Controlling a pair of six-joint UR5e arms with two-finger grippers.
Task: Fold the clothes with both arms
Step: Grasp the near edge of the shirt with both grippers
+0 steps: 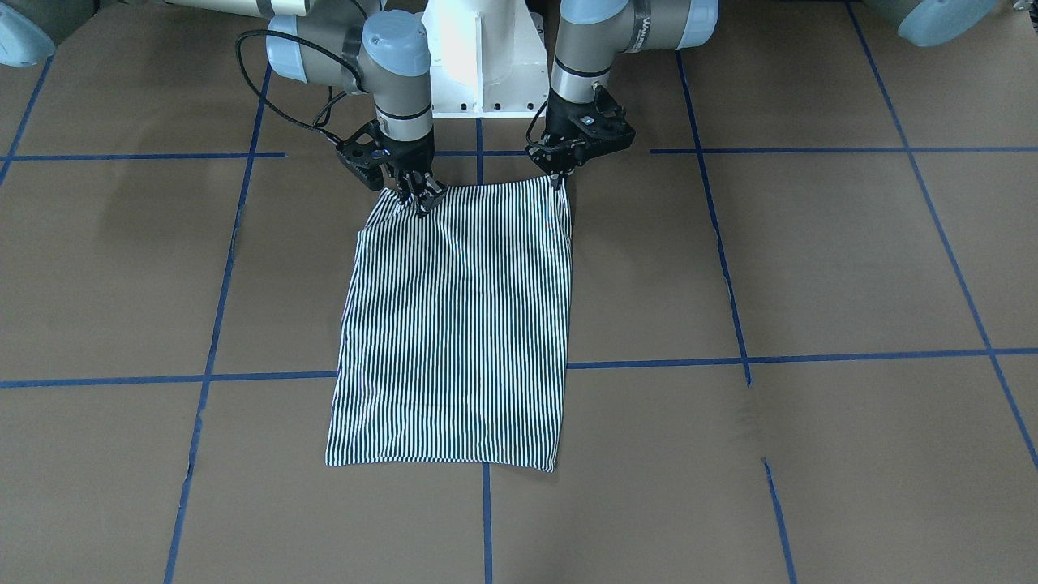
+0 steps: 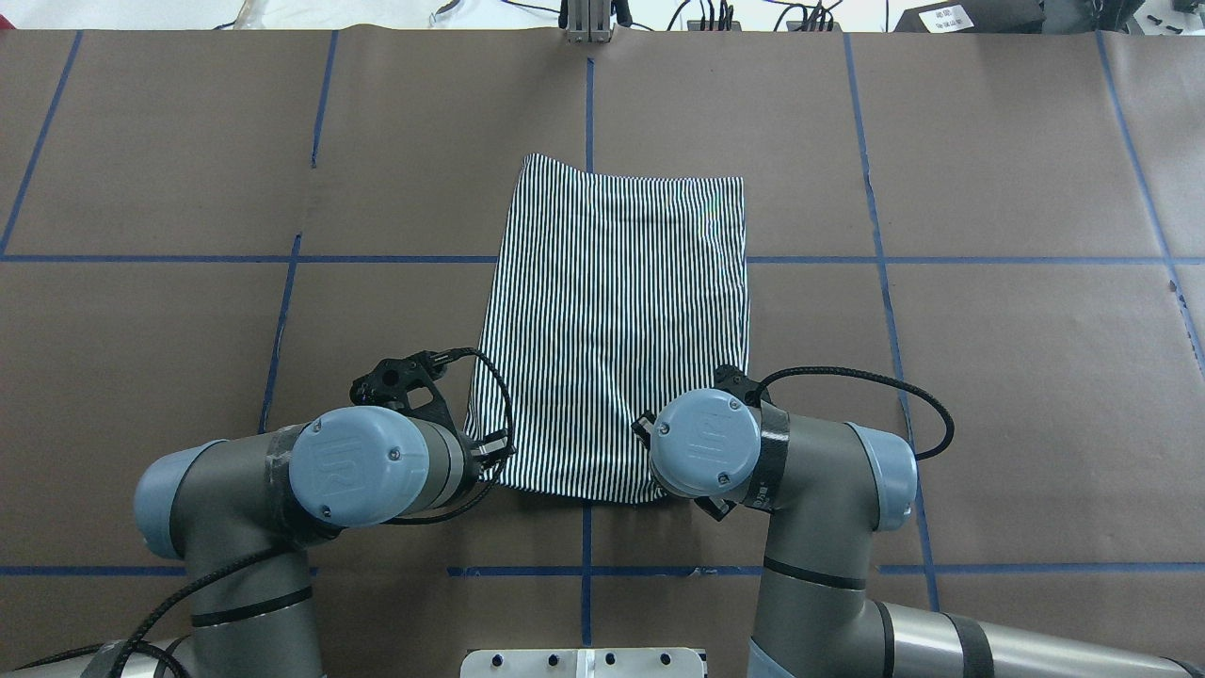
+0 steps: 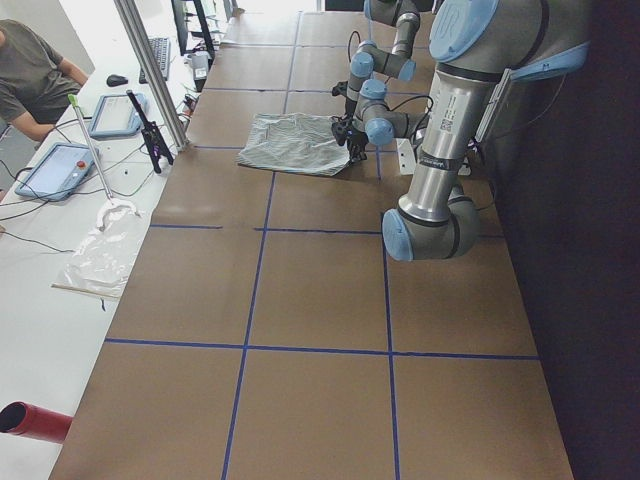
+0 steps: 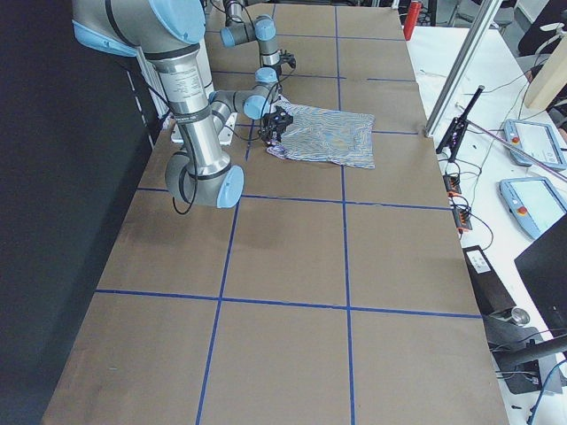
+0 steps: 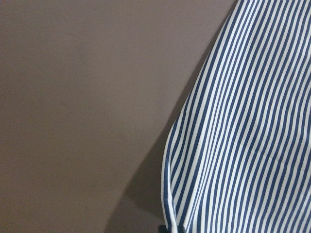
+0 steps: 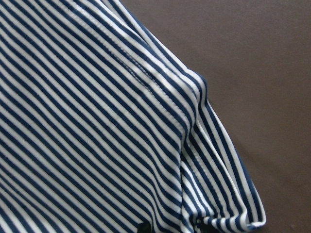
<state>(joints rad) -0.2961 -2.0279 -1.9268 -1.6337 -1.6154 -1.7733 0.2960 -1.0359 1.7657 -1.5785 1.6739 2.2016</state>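
Striped in thin navy and white, the shirt [image 1: 454,324] lies folded into a long rectangle on the table [image 1: 811,259], just in front of the white base [image 1: 482,73], its long axis pointing straight away from it. At its base-side corners the left hand [image 1: 558,177] is clenched on the cloth and the right hand is still closing on it.

Your open table [image 1: 811,259] either side of the shirt [image 1: 454,324], left arm [image 1: 580,65] and right arm [image 1: 401,81] crowding its robot-side edge
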